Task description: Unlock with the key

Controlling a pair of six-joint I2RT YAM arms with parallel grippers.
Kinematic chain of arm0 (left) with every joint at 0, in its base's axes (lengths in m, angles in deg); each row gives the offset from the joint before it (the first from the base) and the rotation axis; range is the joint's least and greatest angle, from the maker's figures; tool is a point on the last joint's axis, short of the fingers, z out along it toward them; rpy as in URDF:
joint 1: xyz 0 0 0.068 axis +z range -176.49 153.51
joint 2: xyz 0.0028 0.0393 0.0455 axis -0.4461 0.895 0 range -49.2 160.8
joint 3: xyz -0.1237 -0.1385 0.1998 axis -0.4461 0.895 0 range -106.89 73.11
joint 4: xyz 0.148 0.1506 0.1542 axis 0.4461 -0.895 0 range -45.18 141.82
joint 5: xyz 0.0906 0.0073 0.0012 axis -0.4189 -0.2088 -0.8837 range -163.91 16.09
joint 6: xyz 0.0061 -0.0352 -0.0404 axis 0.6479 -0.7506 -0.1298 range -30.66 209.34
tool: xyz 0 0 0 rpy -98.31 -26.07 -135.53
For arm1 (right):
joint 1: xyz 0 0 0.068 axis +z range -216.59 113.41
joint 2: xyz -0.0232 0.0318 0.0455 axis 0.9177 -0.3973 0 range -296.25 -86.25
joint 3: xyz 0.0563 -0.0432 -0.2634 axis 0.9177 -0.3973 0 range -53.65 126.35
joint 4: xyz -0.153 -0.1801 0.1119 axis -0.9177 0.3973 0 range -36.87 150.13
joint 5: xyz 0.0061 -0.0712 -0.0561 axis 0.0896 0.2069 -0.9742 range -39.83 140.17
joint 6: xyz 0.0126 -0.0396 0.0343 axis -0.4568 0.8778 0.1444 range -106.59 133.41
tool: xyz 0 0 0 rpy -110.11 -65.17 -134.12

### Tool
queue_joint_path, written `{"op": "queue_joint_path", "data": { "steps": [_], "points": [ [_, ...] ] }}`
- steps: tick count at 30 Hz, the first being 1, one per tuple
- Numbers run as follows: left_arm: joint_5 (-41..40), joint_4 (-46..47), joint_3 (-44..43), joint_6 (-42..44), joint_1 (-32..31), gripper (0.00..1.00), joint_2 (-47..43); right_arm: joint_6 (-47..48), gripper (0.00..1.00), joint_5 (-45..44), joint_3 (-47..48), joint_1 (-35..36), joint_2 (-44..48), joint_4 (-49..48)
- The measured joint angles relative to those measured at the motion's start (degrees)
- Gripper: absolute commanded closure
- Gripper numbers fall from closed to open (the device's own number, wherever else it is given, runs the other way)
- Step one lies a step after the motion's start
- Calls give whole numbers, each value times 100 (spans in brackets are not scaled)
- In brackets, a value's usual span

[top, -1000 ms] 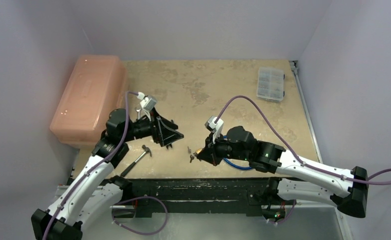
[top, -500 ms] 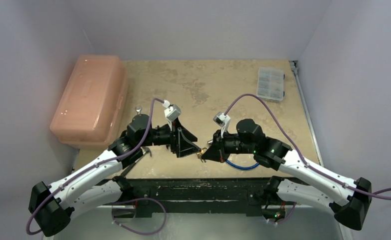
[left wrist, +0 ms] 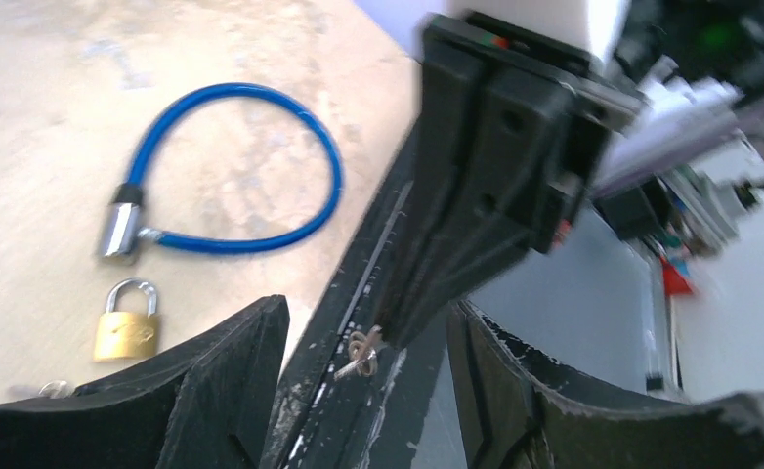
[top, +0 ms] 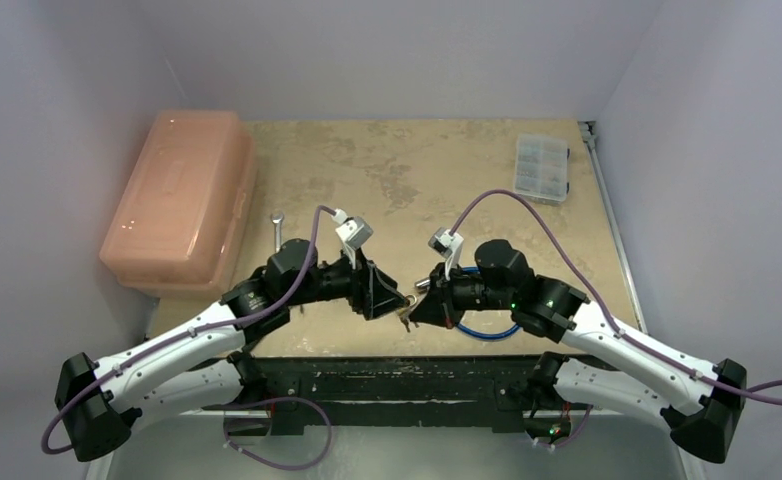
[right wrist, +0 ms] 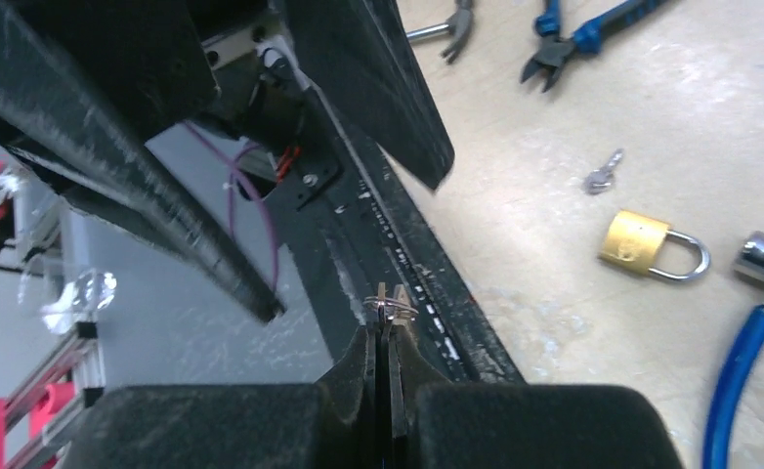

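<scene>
Right end effector [right wrist: 389, 332] is clamped narrow on the key [right wrist: 390, 305], a small ring showing at its tips. Left end effector [left wrist: 366, 318] is spread wide, its fingers flanking that key. A handover is judged in hand: the key's free end should be pinched squarely before release. The padlock [right wrist: 640, 244] is seen on the table [right wrist: 573, 88] beside the right tips. No writing can be read.

Soft, even overhead light on the mottled tan bench [top: 417, 180], faint shadows, small glare spot on the translucent pink plastic box [top: 172, 122], left wrist view smeared by motion blur, right wrist view grainy, the near black right hand [right wrist: 390, 332] out of focus
</scene>
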Motion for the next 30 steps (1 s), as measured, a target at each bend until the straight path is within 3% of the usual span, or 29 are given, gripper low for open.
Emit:
{"op": "queue_joint_path", "data": {
  "steps": [8, 14, 19, 24, 30],
  "points": [
    [-2201, -1814, -1010, -1351, 0, 33, 216, 382, 100, -1845, 168, 345, -70, 330],
    [-2675, -2122, -999, -2549, 0, 33, -17, 780, 100, -3969, 413, 1513, -527, 199],
    [-2898, -2319, -986, -3237, 0, 32, -323, 1351, 100, -5388, 404, 1834, -632, -140],
    [-2883, -2227, -778, -3853, 0, 30, -520, 1998, 100, -6583, 448, 2409, -1073, -367],
    [-2789, -1818, -116, -4610, 0, 28, -586, 2765, 100, -7305, 463, 3025, -1578, -387]
  ]
}}
